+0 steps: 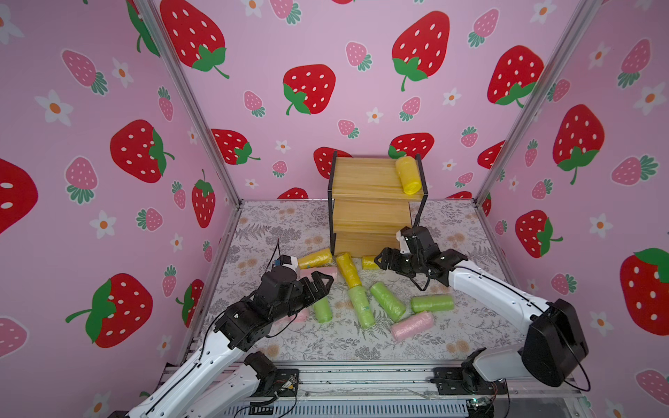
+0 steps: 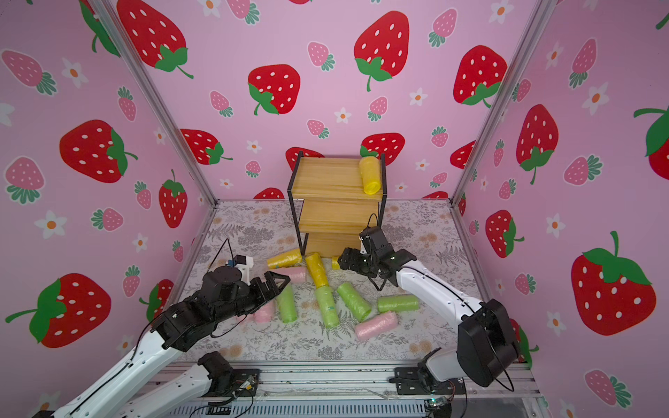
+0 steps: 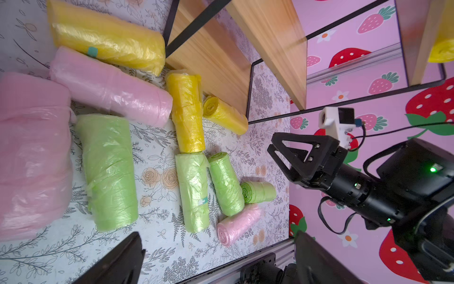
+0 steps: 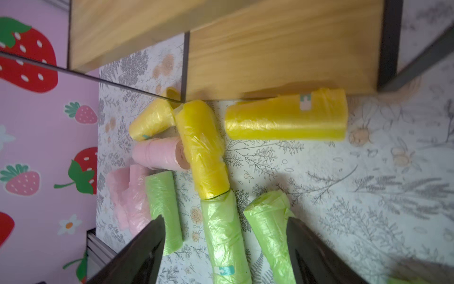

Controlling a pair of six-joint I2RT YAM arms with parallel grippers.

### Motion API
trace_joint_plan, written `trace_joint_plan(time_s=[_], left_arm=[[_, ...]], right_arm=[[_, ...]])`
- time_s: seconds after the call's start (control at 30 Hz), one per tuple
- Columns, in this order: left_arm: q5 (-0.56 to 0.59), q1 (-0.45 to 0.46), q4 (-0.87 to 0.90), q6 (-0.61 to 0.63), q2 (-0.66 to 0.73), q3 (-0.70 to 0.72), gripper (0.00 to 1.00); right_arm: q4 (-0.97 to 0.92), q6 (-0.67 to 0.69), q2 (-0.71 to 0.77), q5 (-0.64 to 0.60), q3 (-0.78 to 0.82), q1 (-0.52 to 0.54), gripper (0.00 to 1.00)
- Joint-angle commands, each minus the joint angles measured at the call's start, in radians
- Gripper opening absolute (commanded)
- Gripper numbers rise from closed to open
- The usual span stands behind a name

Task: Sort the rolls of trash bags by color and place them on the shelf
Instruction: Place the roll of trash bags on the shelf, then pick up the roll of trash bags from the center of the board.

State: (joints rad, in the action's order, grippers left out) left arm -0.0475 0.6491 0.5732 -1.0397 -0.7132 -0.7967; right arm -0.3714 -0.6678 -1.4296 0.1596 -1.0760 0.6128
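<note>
Left tool [image 1: 324, 281]: jaws wide, empty, above a green roll [image 1: 323, 310]. Right tool [image 1: 379, 261]: jaws apart, empty, beside a yellow roll [image 1: 368, 262] at the shelf [image 1: 364, 181] foot. A second yellow roll [image 1: 408, 174] lies on the top tier, right end. Other rolls [image 1: 412, 325] lie on the bench [image 1: 467, 325].

Mid-frame in a top view, the right gripper [image 1: 378, 260] hides most of a yellow roll [image 1: 368, 262]; the left arm [image 1: 275, 300] covers a pink roll [image 1: 302, 316].

Robot lab test cell: strawberry-print walls [image 1: 307, 36], aluminium frame [image 1: 191, 108], floral tabletop [image 1: 470, 325].
</note>
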Motion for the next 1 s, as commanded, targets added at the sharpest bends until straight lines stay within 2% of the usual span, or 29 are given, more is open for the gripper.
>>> trace_joint_plan(time_s=[0.0, 0.03, 0.1, 0.2, 0.47, 0.63, 0.8, 0.97], left_arm=[[0.054, 0.005, 0.018, 0.031, 0.025, -0.006, 1.0], [0.059, 0.004, 0.013, 0.029, 0.026, -0.001, 1.0], [0.064, 0.004, 0.001, 0.031, 0.021, 0.005, 1.0], [0.062, 0.004, -0.008, 0.036, -0.001, 0.0, 1.0], [0.044, 0.004, -0.022, 0.053, -0.057, -0.015, 1.0], [0.06, 0.004, -0.032, 0.035, -0.081, 0.009, 1.0], [0.044, 0.004, -0.054, 0.026, -0.112, 0.03, 1.0], [0.066, 0.004, -0.021, 0.035, -0.126, 0.037, 0.99]], right_arm=[[-0.072, 0.35, -0.023, -0.028, -0.055, 0.01, 0.82], [-0.09, 0.418, -0.034, -0.042, -0.074, 0.017, 0.83], [-0.125, 0.589, -0.055, -0.096, -0.105, 0.04, 0.92], [-0.133, 0.752, -0.091, -0.173, -0.106, 0.07, 0.97], [-0.083, 0.999, -0.192, -0.288, -0.055, 0.085, 0.99], [-0.088, 1.012, -0.33, -0.42, -0.107, 0.084, 0.95], [0.021, 0.986, -0.371, -0.387, -0.082, 0.085, 0.95], [0.072, 0.978, -0.425, -0.378, -0.082, 0.088, 0.9]])
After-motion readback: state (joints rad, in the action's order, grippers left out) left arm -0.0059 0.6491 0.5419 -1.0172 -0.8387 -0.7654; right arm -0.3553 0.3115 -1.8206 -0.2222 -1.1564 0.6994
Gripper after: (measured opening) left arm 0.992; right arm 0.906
